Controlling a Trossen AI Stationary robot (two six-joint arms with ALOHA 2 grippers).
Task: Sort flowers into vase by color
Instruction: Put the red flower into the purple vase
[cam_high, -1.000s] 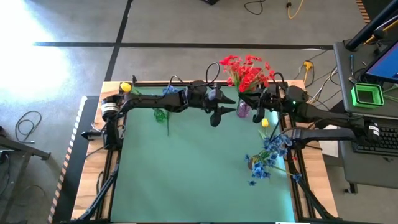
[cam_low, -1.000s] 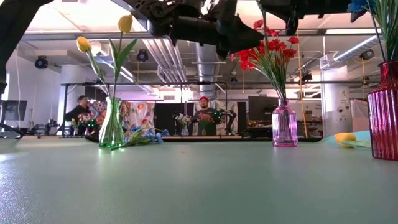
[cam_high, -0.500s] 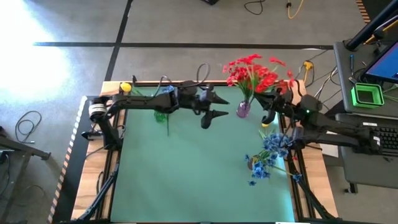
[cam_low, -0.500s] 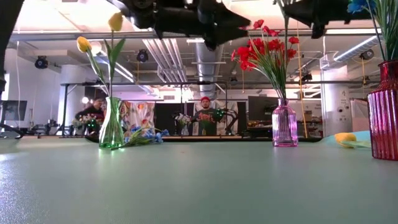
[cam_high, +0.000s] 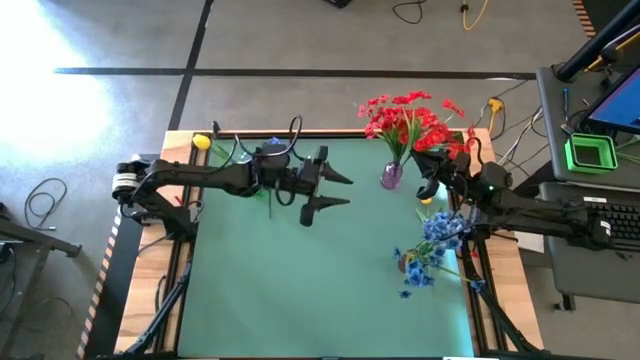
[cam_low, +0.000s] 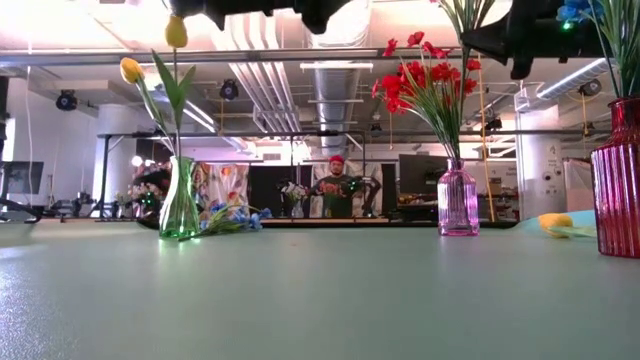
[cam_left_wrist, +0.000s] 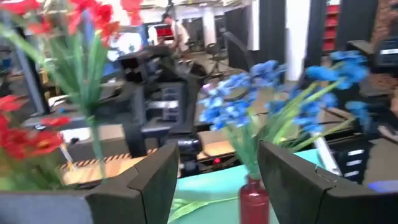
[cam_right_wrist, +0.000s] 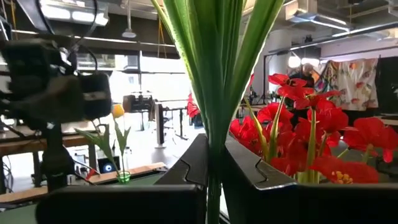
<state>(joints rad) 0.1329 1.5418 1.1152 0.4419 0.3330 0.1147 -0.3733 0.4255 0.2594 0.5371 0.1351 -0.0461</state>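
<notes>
My right gripper (cam_high: 428, 186) hovers by the table's far right, shut on a green stem with long leaves (cam_right_wrist: 214, 74); the red bloom is in view. My left gripper (cam_high: 342, 191) hangs open and empty over the far middle, right of the green vase (cam_low: 180, 200), which holds two yellow flowers (cam_low: 132, 70). The other red flowers (cam_high: 405, 118) stand in the pink vase (cam_low: 457, 205). The blue flowers (cam_high: 435, 235) stand in the red vase (cam_low: 620, 180). One yellow flower (cam_low: 555, 222) lies flat on the table. My right gripper pinches the green stem (cam_right_wrist: 214, 163) between its two fingers, below the long leaves. The fingers come nearly level from the table's right side and lie across the stem. The stem stands upright in the hold, its leaves (cam_low: 465, 15) rising above the gripper, clear of the table.
The three vases stand along the far and right parts of the green mat (cam_high: 300, 280), whose middle and near part lies bare. A desk with a keyboard and screen (cam_high: 600, 130) stands off the right edge. People show in the room behind the table.
My left gripper has drawn back from the pink vase toward the table's left edge and risen. My right gripper has pulled back toward the table's right edge and sunk a little, the green stem still in its fingers.
</notes>
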